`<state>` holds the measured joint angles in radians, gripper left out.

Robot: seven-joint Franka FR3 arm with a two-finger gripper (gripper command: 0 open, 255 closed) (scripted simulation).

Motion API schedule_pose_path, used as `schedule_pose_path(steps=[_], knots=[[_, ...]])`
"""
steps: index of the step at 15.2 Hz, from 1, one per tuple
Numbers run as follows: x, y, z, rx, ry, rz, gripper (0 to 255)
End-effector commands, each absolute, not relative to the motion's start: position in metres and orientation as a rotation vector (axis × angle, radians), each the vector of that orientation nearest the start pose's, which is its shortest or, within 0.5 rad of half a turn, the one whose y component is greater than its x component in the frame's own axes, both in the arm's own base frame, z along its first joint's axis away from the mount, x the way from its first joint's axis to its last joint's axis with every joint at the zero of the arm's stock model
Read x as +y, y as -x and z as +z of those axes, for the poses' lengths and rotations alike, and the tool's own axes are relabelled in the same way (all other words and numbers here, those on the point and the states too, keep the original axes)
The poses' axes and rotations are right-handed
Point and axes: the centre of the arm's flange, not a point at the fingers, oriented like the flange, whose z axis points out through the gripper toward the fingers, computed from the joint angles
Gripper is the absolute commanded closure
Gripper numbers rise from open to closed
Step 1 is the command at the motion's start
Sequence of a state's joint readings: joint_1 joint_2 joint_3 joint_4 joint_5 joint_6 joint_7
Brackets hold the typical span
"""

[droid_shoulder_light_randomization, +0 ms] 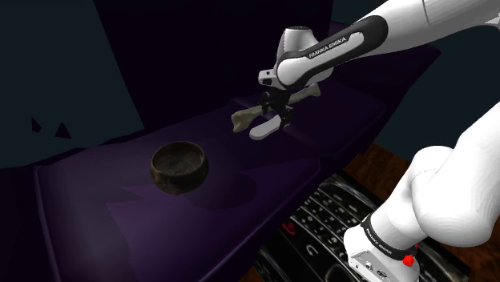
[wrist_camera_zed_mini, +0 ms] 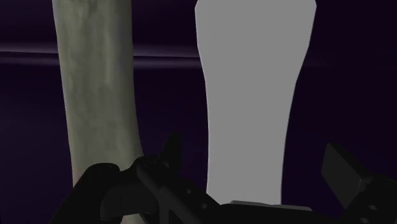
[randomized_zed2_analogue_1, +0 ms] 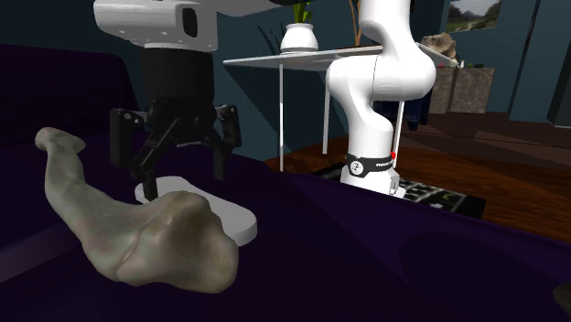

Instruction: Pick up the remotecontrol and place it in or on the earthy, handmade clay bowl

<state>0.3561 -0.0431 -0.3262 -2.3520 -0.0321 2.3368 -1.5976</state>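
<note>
The remote control [droid_shoulder_light_randomization: 267,130] is a flat, plain pale grey slab lying on the dark purple cushioned surface [droid_shoulder_light_randomization: 120,224]. My black gripper [droid_shoulder_light_randomization: 275,114] hovers just over it, open. Its fingers stand on either side of the remote's [wrist_camera_zed_mini: 251,95] near end, and I cannot tell whether they touch it. From the second exterior view the gripper [randomized_zed2_analogue_1: 183,172] points straight down over the remote [randomized_zed2_analogue_1: 233,220]. The dark brown, rough clay bowl [droid_shoulder_light_randomization: 179,167] stands upright and empty, toward the shoulder view's left of the gripper.
A long pale bone-shaped object [droid_shoulder_light_randomization: 250,116] lies right beside the remote, parallel to it [wrist_camera_zed_mini: 98,95]. The arm's base sits on a black keypad-patterned stand [droid_shoulder_light_randomization: 336,216]. A white table with a potted plant [randomized_zed2_analogue_1: 300,37] stands behind the arm.
</note>
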Motion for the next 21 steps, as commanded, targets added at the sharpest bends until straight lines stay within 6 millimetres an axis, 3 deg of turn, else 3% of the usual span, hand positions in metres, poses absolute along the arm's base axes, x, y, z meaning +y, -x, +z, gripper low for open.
schedule_pose_path(steps=[1, 3, 10, 11, 21], knots=[[0.015, -0.5005, 0.3387, 2.291, -2.112, 0.018, 0], [0.0149, -0.5007, 0.3304, 2.291, -2.112, 0.018, 0], [0.0149, -0.5007, 0.3305, 2.291, -2.112, 0.018, 0], [0.0149, -0.5007, 0.3305, 2.291, -2.112, 0.018, 255], [0.0149, -0.5007, 0.3357, 2.291, -2.112, 0.018, 255]])
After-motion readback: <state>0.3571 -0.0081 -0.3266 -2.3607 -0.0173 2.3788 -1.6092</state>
